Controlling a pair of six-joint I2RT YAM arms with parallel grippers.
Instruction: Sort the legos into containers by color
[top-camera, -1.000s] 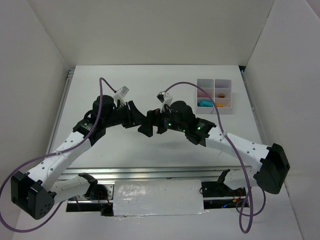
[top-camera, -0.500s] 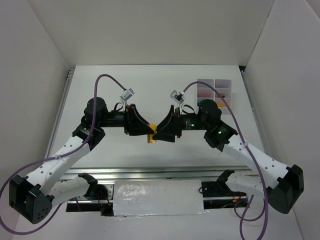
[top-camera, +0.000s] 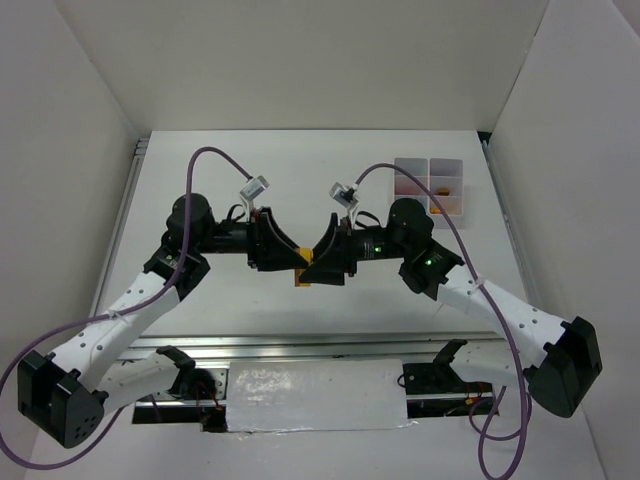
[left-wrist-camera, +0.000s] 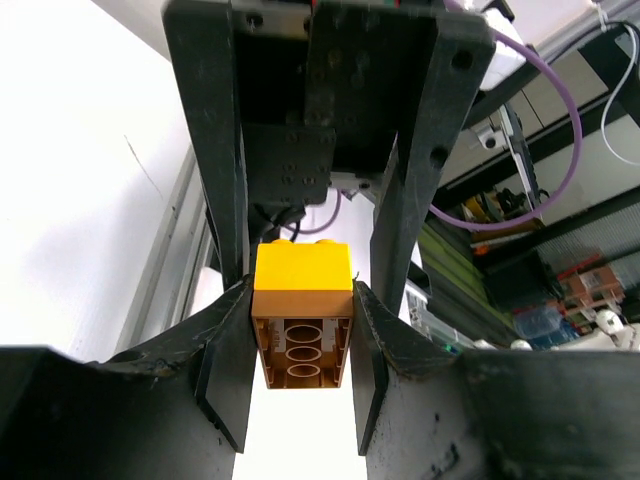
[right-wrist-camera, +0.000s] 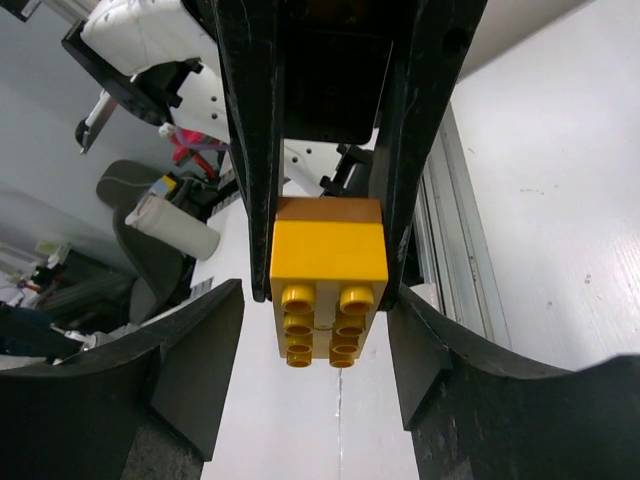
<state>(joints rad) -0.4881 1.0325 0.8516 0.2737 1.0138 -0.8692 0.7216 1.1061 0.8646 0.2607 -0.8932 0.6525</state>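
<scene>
Looks like a mid-air pulling-apart of bricks over the counter (top-camera: 250, 160) centre. The left gripper (left-wrist-camera: 300, 345) pinches a stack of two plastic bricks, orange and studded yellow, and the right gripper (right-wrist-camera: 315, 300) is spread around it. Next, probably: right closes, left keeps hold, yellow brick comes off the orange one, then both go to the translucent whitish organiser tray (top-camera: 429, 186) at 2 o'clock.

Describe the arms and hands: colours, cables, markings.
The left arm and right arm: white links, black joints, a purple cable along each. Green lights on the right one. The left hand and right hand: black, flat fingers with screw heads.
</scene>
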